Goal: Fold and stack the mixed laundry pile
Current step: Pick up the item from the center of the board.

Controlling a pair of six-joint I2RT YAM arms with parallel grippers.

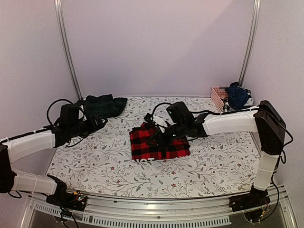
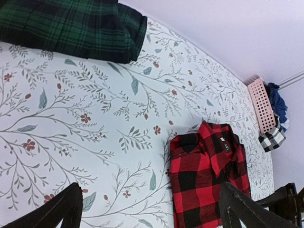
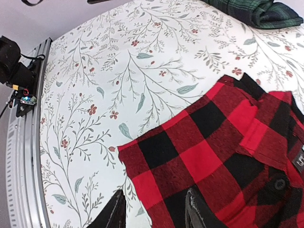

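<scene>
A folded red-and-black checked flannel shirt (image 1: 161, 146) (image 2: 209, 175) (image 3: 213, 152) lies flat mid-table, collar up. My right gripper (image 1: 154, 137) (image 3: 154, 192) hovers low over its near-left corner. The jaws stand partly apart astride the shirt's edge, one finger over the cloth and one over the shirt, gripping nothing. A folded dark green tartan piece (image 1: 102, 105) (image 2: 71, 26) (image 3: 256, 12) rests at the back left. My left gripper (image 1: 97, 124) (image 2: 149, 190) hangs wide open just in front of the tartan piece, over bare cloth, with nothing in it.
A pink slatted basket (image 1: 218, 97) (image 2: 263, 104) stands at the back right corner with dark blue clothes (image 1: 236, 95) and a black-and-white checked piece (image 2: 271, 138) in it. The white leaf-patterned table cloth (image 1: 95, 161) covers the table. Metal rails run along the near edge (image 1: 152, 209).
</scene>
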